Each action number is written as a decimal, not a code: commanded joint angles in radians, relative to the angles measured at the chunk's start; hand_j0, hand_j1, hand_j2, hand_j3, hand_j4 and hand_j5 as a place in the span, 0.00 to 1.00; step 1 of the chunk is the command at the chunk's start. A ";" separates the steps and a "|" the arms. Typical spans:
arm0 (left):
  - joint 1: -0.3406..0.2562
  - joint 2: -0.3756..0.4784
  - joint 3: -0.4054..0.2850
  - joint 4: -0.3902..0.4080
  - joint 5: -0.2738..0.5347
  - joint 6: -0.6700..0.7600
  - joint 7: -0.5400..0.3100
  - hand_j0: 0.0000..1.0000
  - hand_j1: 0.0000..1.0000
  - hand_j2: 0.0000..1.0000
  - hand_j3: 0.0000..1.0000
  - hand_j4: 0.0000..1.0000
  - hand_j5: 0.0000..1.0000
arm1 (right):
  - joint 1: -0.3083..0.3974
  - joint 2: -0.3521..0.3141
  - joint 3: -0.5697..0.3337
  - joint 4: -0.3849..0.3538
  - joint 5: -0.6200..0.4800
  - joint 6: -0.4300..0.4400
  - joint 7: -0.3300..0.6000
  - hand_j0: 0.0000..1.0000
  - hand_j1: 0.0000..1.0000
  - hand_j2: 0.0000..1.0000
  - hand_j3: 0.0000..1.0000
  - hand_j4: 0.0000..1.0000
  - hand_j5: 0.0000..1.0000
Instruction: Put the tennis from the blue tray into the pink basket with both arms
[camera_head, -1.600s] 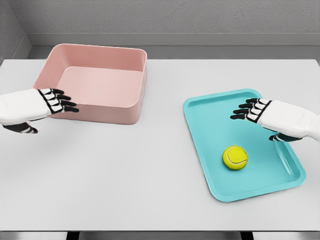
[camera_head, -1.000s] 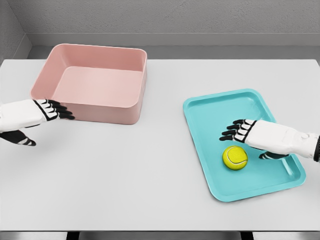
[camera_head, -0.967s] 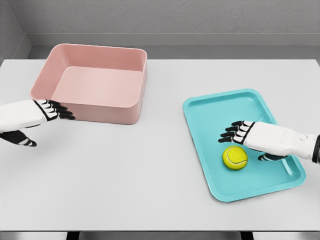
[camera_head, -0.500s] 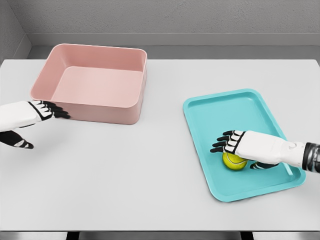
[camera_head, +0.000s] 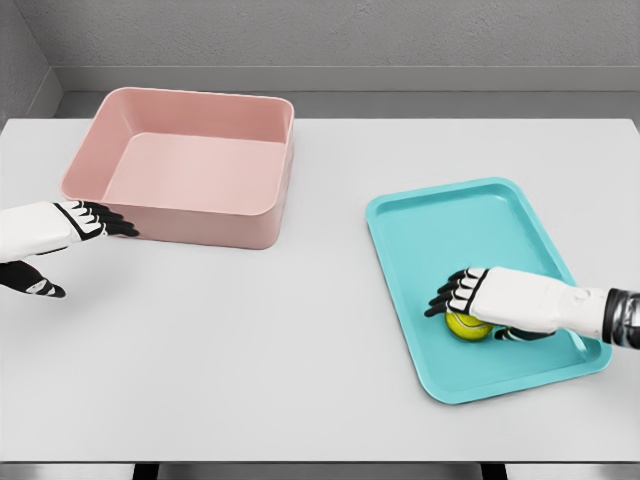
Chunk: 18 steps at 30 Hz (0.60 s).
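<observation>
— Yellow-green and half hidden: the tennis ball (camera_head: 467, 325) sits in the near part of the blue tray (camera_head: 430, 218), with the right robot hand (camera_head: 478, 295) lying over its top. What has changed in the last second and a half?

— The right robot hand has come down and forward. It was hovering over the tray's far right side; now its palm covers the ball and its dark fingers (camera_head: 447, 296) reach past it to the left, only slightly curled. They are draped, not clamped, so the ball is covered but not yet held.

— And the ball itself?

— Unmoved. It lies where it lay, on the tray floor.

— The other arm?

— The left robot hand (camera_head: 84, 222) has sunk a little and drawn back, fingers extended and holding nothing, tips just beside the near left corner of the pink basket (camera_head: 250, 215), which stands empty on the white table (camera_head: 320, 380), well apart from the tray.

— Meaning for the job?

— The reach looks finished and the grasp is next: the fingers must close round the ball before any lift. The transfer has not begun.
</observation>
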<state>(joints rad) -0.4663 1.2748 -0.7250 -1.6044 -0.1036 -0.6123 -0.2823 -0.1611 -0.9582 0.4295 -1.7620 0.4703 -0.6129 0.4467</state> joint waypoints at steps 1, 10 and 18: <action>0.000 0.003 0.001 0.000 0.007 0.001 0.000 1.00 1.00 1.00 1.00 1.00 1.00 | 0.000 -0.002 0.005 -0.001 -0.005 0.002 0.009 0.87 0.87 0.87 0.87 0.87 0.87; 0.000 0.003 0.001 0.000 0.007 0.001 0.002 1.00 1.00 1.00 1.00 1.00 1.00 | 0.000 -0.007 0.005 0.001 -0.004 0.002 0.009 0.71 0.71 0.71 0.71 0.71 0.71; -0.009 -0.003 0.007 0.000 0.009 0.001 0.000 1.00 1.00 1.00 1.00 1.00 1.00 | -0.002 -0.007 0.002 0.002 -0.004 0.002 0.009 0.56 0.56 0.56 0.56 0.56 0.56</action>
<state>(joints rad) -0.4755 1.2713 -0.7194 -1.6046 -0.1017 -0.6122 -0.2823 -0.1626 -0.9638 0.4316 -1.7603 0.4664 -0.6115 0.4556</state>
